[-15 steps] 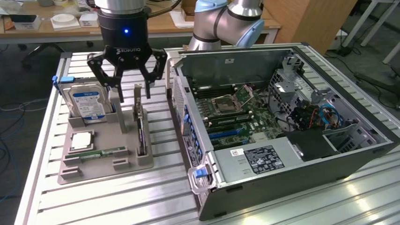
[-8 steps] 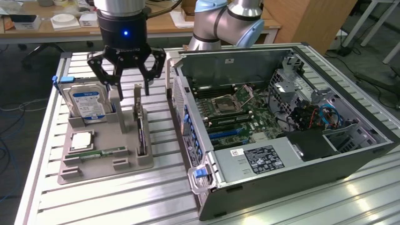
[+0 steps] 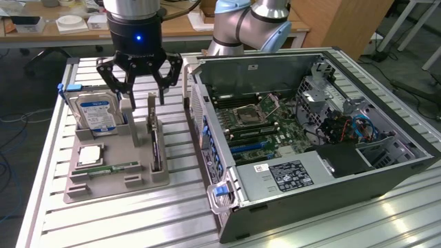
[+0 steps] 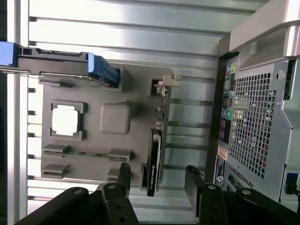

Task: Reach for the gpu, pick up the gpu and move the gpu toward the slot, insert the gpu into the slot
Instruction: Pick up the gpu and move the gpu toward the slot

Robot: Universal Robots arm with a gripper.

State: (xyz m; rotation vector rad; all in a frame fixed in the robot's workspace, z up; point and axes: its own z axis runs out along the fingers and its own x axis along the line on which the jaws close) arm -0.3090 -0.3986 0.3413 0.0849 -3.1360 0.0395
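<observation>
tool (image 3: pixel 142 94): jaws wide apart, empty, upper left of exterior view, above gpu (image 3: pixel 153 132).
gpu: on edge in grey holder (image 3: pixel 113 173).
slot (image 3: pixel 246 148): inside open case (image 3: pixel 331 181), frame centre.

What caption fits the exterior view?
Open jaws hover above the gpu, upright on edge in the grey holder beside the open computer case.

The gpu (image 3: pixel 154 139) was a thin dark card. It stood on its edge in a gray holder (image 3: pixel 103 178). The slot (image 3: pixel 249 149) was a long thin strip on the green board (image 3: pixel 279 126).
</observation>
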